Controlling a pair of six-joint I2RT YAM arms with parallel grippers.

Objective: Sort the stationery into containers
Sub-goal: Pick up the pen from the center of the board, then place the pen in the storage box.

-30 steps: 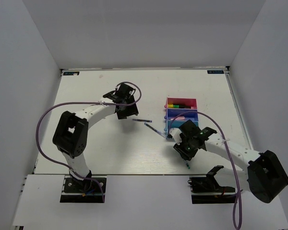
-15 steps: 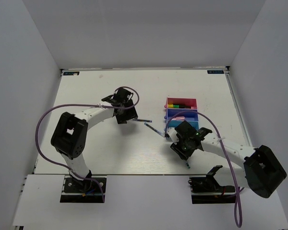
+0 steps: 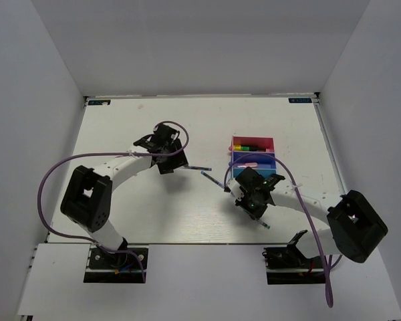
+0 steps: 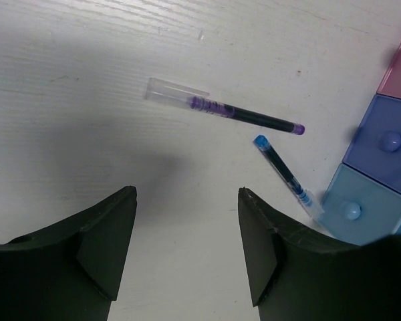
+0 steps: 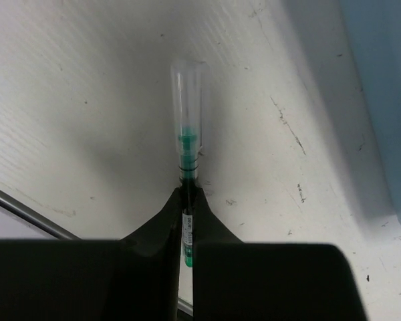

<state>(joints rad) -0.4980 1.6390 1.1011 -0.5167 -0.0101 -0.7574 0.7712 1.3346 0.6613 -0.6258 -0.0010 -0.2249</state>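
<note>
My right gripper point(image 3: 255, 200) is shut on a thin green pen point(image 5: 187, 140), whose clear cap sticks out past the fingertips over the white table. The pen's green end shows in the top view point(image 3: 264, 225). My left gripper point(image 4: 187, 194) is open and empty above the table, just left of a purple pen point(image 4: 227, 114) and a blue pen point(image 4: 281, 167) lying loose. The joined trays stand to the right: pink point(image 3: 267, 140) holding a green-yellow highlighter, purple-blue point(image 3: 237, 158) holding a pink highlighter, and light blue point(image 4: 354, 207), mostly hidden under my right arm in the top view.
The blue pen's tip lies against the corner of the light blue tray. The table's near edge point(image 5: 27, 214) runs just behind my right gripper. White walls enclose the table on three sides.
My left gripper has moved nearer and slightly left, staying open. My right gripper has shifted slightly left and closed on the green pen.
</note>
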